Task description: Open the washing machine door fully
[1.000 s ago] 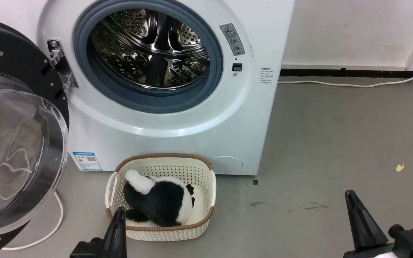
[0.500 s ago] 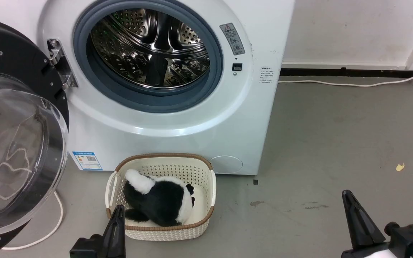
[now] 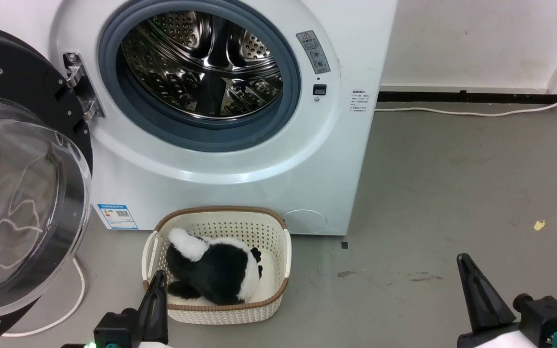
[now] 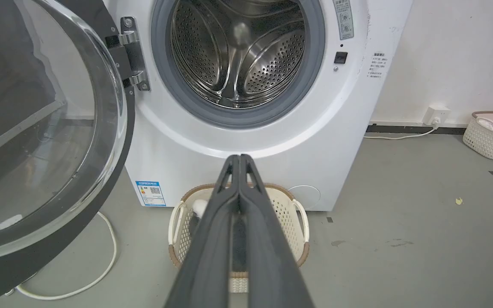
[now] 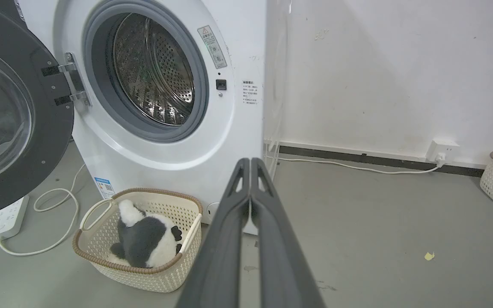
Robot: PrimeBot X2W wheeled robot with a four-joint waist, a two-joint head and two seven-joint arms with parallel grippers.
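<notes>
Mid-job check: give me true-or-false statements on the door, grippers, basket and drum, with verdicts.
1. The washing machine door stands swung open left of the drum. True.
2. The left gripper grips the door. False: it is shut on nothing, low by the basket.
3. A black-and-white plush toy lies in the basket. True.
4. The drum is packed with clothes. False: it looks empty.
5. The right gripper is open. False: its fingers are pressed together above the floor.
</notes>
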